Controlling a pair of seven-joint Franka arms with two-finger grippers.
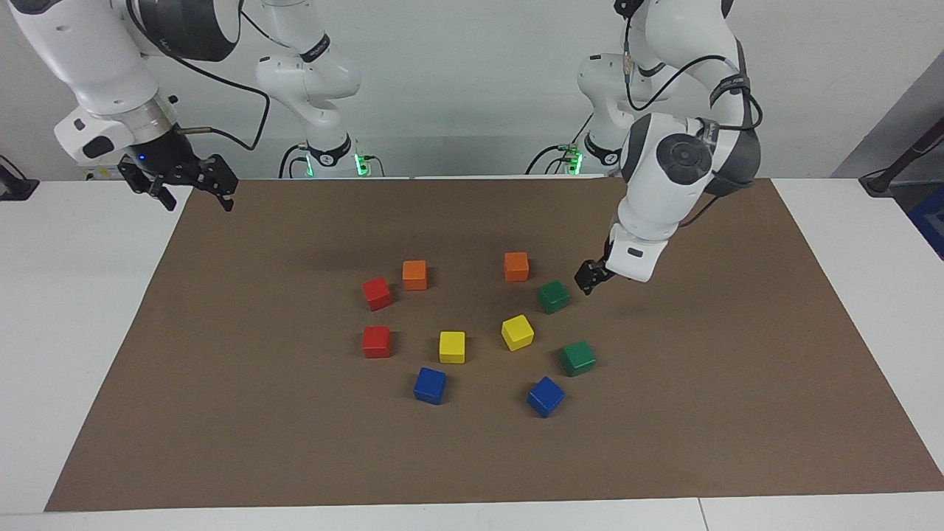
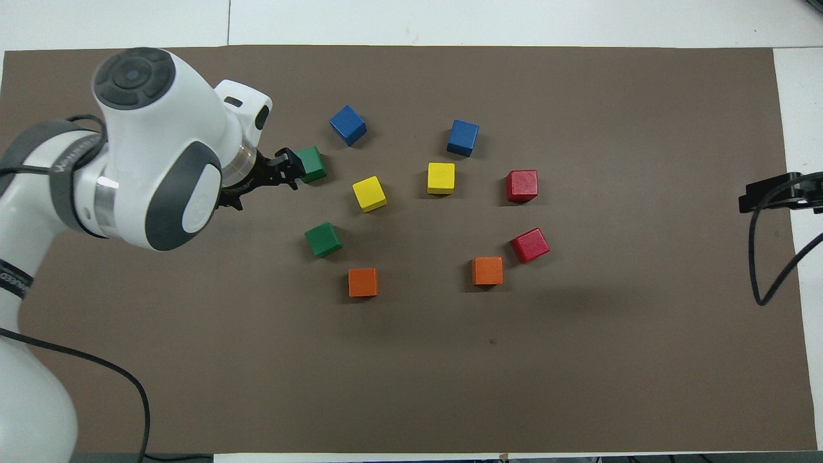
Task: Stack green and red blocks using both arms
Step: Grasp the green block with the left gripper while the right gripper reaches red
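Note:
Two dark green blocks point(image 1: 553, 296) point(image 1: 577, 358) lie on the brown mat toward the left arm's end; they also show in the overhead view point(image 2: 323, 239) point(image 2: 313, 164). Two red blocks point(image 1: 377, 293) point(image 1: 376, 341) lie toward the right arm's end, and also show in the overhead view point(image 2: 530, 245) point(image 2: 521, 186). All four lie apart, none stacked. My left gripper point(image 1: 590, 278) point(image 2: 287, 172) hangs open and empty well above the mat beside the green blocks, touching neither. My right gripper point(image 1: 195, 198) point(image 2: 749, 198) waits open and empty, raised over the mat's edge at its own end.
Two orange cubes point(image 1: 414, 274) point(image 1: 516, 266) lie nearest the robots. Two yellow cubes point(image 1: 452, 346) point(image 1: 517, 332) lie in the middle of the cluster. Two blue cubes point(image 1: 430, 385) point(image 1: 546, 396) lie farthest. The brown mat point(image 1: 295, 457) covers most of the white table.

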